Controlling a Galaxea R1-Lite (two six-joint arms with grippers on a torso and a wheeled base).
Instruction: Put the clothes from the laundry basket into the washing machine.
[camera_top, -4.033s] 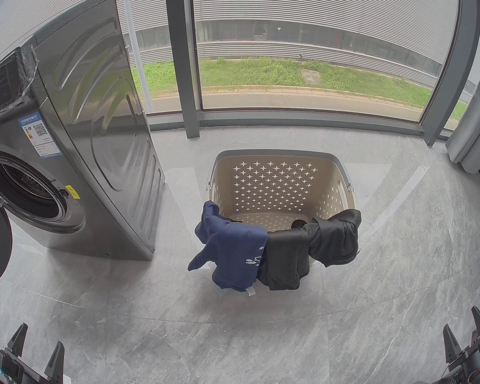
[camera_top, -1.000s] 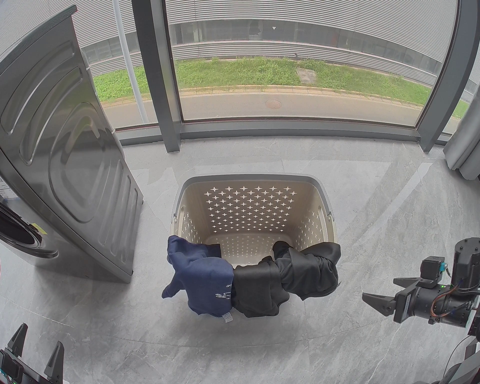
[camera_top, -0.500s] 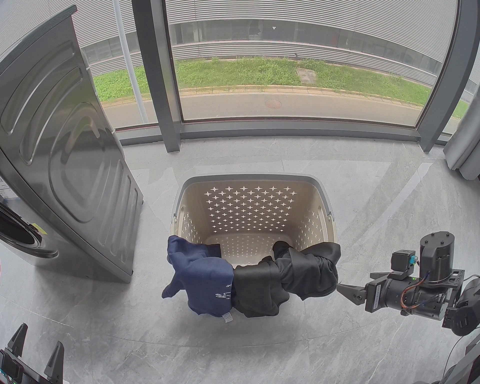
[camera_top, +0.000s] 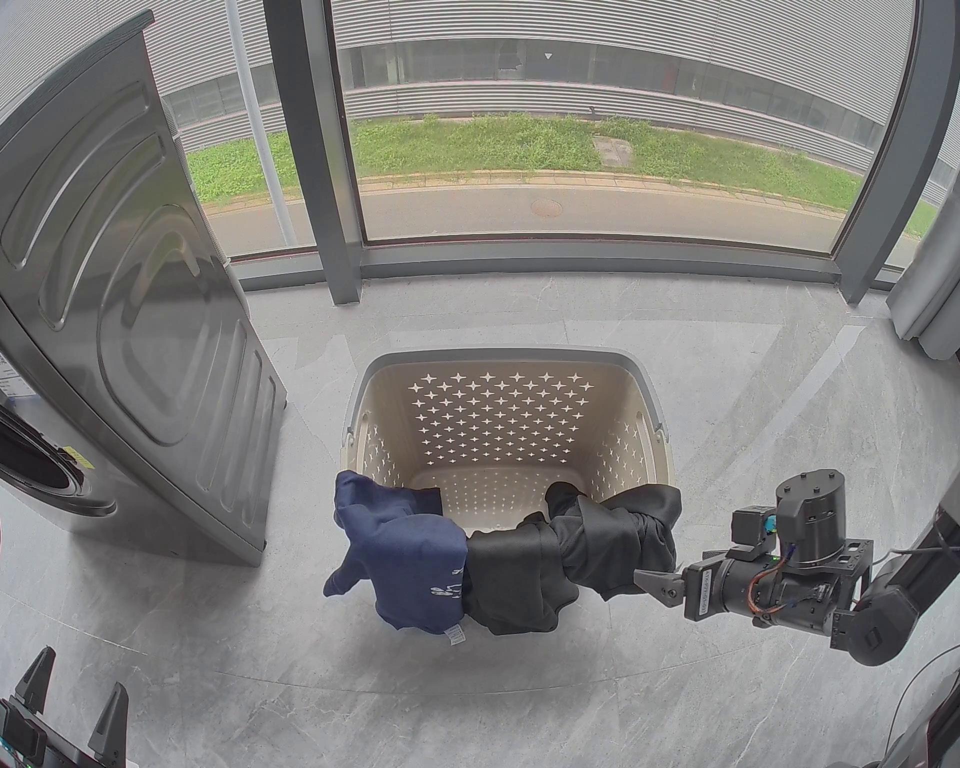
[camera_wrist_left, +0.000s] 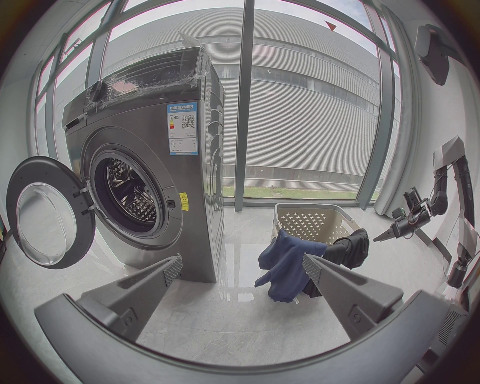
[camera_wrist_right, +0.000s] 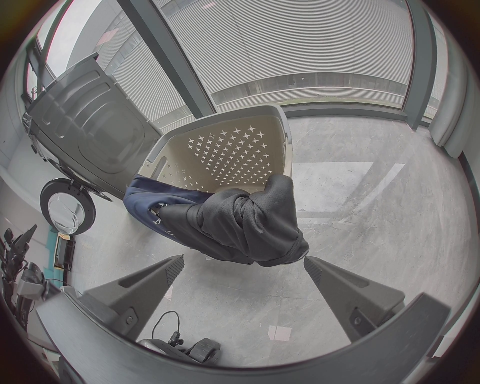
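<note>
- Left gripper (camera_top: 80, 680) sits at the lower left, fingers spread wide, holding nothing.
- Right gripper (camera_top: 672, 570) has slid in from the right edge over the last second. Its jaws are wide and one tip is now just beside the black garment (camera_top: 570, 560), so I'd guess a grab is coming.
- Black garment and navy garment (camera_top: 405, 555) both hang over the near rim of the laundry basket (camera_top: 500, 355) — basket floor looks bare.
- Washing machine (camera_top: 130, 280) at the upper left — door open, no clothes in the drum (camera_wrist_left: 127, 195) that I can see.
</note>
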